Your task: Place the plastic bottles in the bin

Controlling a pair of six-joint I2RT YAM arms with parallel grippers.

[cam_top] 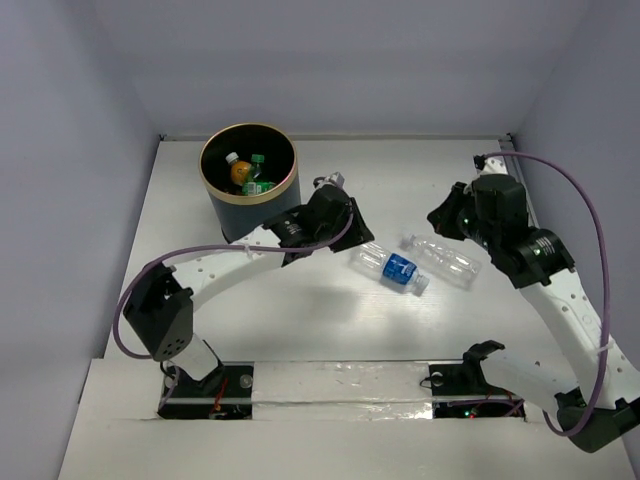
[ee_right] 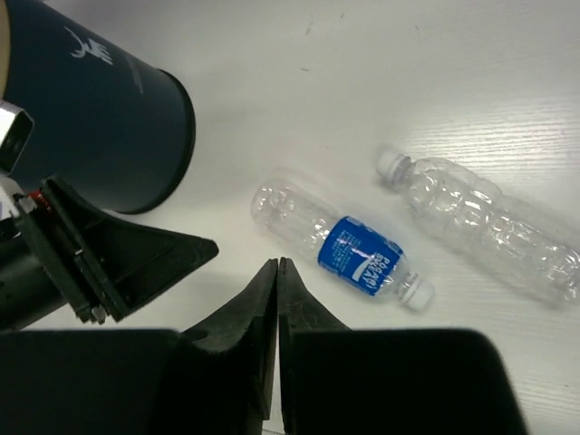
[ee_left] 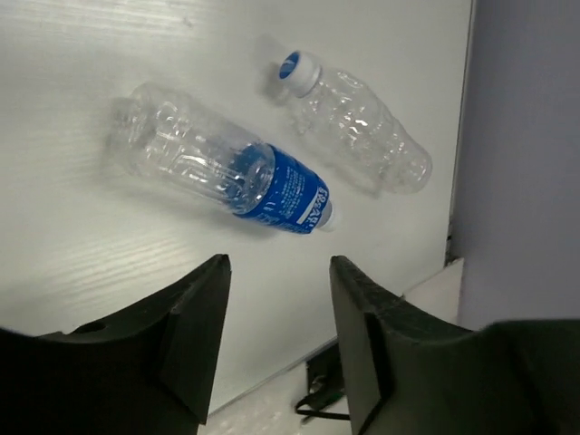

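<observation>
Left fingers (cam_top: 352, 225) are spread apart with nothing between them, just bare counter (cam_top: 300, 310) showing through the gap in the left wrist view. They're hanging above the counter, pointed down and out at the two bottles still lying out there. That arm runs in a long arc from its base at the near edge, and its wrist ends up just beside the bin (cam_top: 240, 215), on the bin's right side.

Right fingers (ee_right: 276, 276) are pressed flat together, no gap at all and not holding anything. That arm goes up the right side of the counter and bends back in, so the wrist sits over the far right, looking back toward the middle.

Between the two wrists are the leftovers: a blue-label bottle (cam_top: 388, 266) on its side, and an unlabelled clear bottle (cam_top: 445, 260), also on its side, just beside it toward the right arm. They're close, but I can't tell if they actually touch.

The bin stands upright at the far left of the counter, dark with a gold rim. Inside it there's an orange-filled bottle (cam_top: 240, 172) and a green bottle (cam_top: 258, 187). What else is in the pile is too small to make out.
</observation>
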